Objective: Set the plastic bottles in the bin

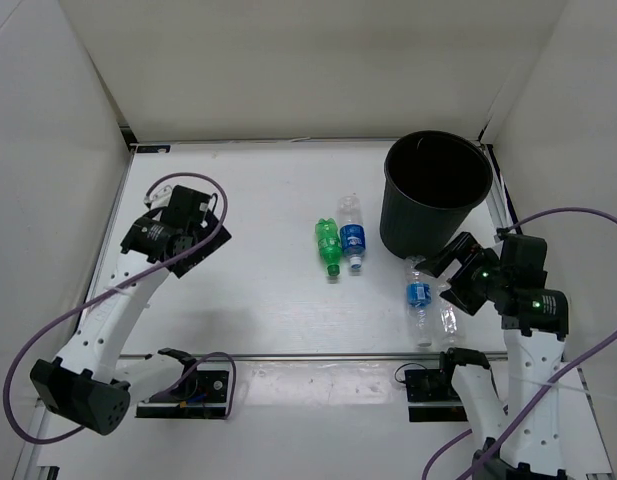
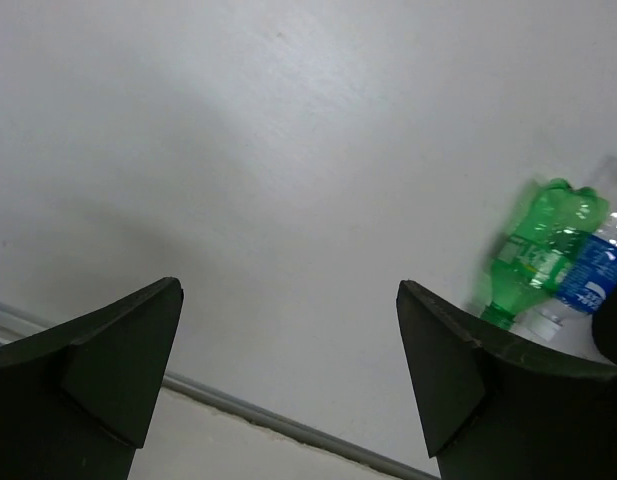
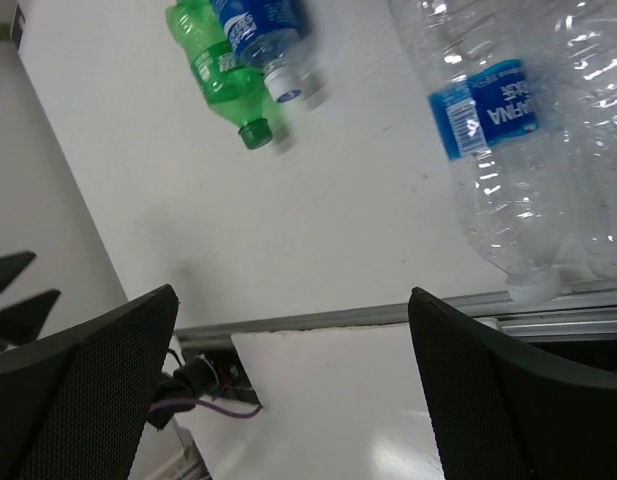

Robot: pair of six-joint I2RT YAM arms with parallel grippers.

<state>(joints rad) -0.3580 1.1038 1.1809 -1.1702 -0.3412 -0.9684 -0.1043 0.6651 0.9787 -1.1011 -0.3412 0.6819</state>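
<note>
Beside the far-right corner bin (image 1: pixel 428 228), two clear bottles (image 1: pixel 419 297) lie.
Left gripper (image 2: pixel 288 310) and right gripper (image 3: pixel 291 320) both gape, empty.

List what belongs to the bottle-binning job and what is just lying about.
Job: black bin; green bottle; blue-labelled bottle beside it; blue-labelled bottle near the bin; clear bottle beside that.
Lying about: purple cables; black arm mounts.

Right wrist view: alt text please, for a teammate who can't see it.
The open, empty right gripper hangs over a white table beside a clear blue-labelled bottle lying on its side. Farther off, a green bottle and a second blue-labelled bottle lie side by side.
</note>
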